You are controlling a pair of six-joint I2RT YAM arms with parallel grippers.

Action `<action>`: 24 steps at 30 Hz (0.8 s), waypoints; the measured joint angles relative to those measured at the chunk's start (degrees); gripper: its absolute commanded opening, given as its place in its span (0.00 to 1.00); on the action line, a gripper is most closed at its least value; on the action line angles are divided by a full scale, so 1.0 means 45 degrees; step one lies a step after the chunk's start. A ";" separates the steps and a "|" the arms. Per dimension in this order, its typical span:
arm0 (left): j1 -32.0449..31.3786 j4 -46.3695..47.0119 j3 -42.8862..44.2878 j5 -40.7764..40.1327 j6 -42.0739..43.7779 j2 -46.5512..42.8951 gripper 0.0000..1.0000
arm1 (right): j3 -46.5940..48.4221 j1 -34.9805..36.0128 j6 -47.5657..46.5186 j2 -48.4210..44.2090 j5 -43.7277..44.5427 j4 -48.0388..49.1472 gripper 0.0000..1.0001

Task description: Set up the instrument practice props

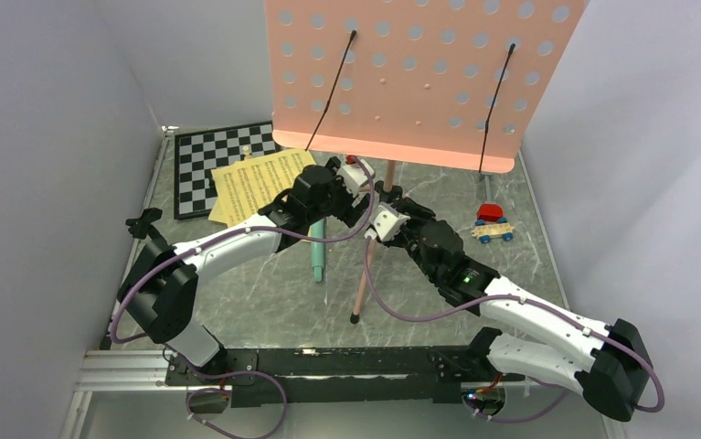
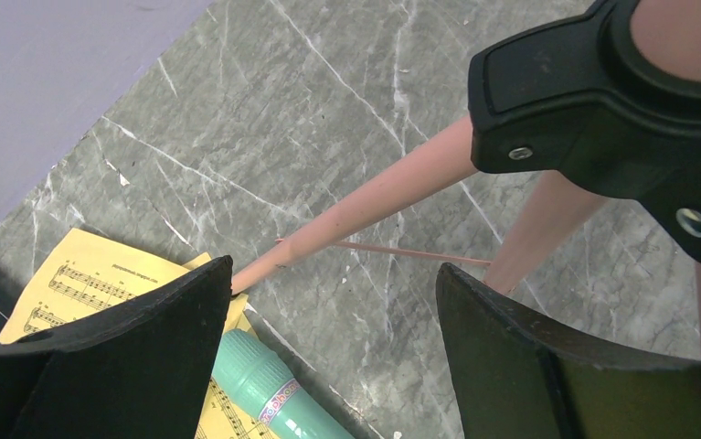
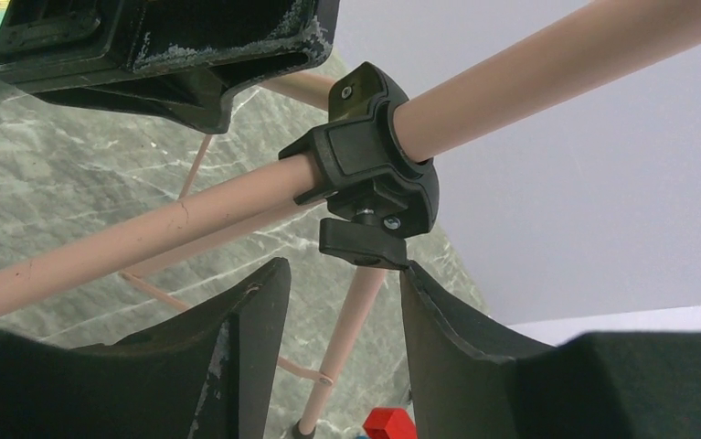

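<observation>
The pink perforated music stand [image 1: 419, 73] stands at the back centre, one thin leg [image 1: 361, 283] reaching toward me. My left gripper [image 1: 354, 174] is open and empty beside the stand's black clamp [image 2: 621, 110]; a pink leg [image 2: 365, 197] runs past its fingertips [image 2: 333, 274]. My right gripper [image 1: 385, 203] is open just under the clamp [image 3: 369, 165], its tips [image 3: 345, 274] close below the clamp's knob [image 3: 365, 245]. The mint-green tube [image 1: 316, 251] lies on the table, partly on the yellow sheet-music pages [image 1: 255, 183]; both show in the left wrist view [image 2: 273, 389] [image 2: 90, 279]. The small black stand [image 1: 143, 222] sits at the left edge.
A black-and-white chessboard [image 1: 205, 165] lies at the back left under the yellow pages. Small red and blue toy blocks [image 1: 491, 222] sit at the right; the red one shows in the right wrist view [image 3: 387, 425]. Grey walls close in both sides.
</observation>
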 measured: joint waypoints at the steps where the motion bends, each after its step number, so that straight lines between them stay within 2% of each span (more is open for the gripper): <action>1: 0.0000 0.0000 0.0000 0.0000 0.0000 0.0000 0.86 | 0.0000 0.0010 -0.0049 -0.0005 0.0029 0.0010 0.53; 8: 0.0000 -0.0005 0.0000 0.0005 0.0000 0.0117 0.86 | 0.0117 0.0214 -0.0544 -0.0223 0.0019 0.0729 0.55; 17: 0.0000 -0.0005 0.0073 0.0010 -0.0005 0.0209 0.86 | 0.0199 0.0223 -0.0656 0.0209 0.0010 0.1146 0.47; 20: 0.0000 0.0000 0.0073 0.0010 -0.0005 0.0209 0.86 | 0.0199 0.0223 -0.0685 0.0452 0.0092 0.1404 0.33; 23: 0.0000 0.0000 0.0073 0.0010 -0.0005 0.0209 0.86 | 0.0199 0.0223 -0.0738 0.0495 0.0243 0.1447 0.09; 24: 0.0000 0.0000 0.0073 0.0010 -0.0005 0.0209 0.86 | 0.0199 0.0223 -0.0724 0.0505 0.0257 0.1452 0.04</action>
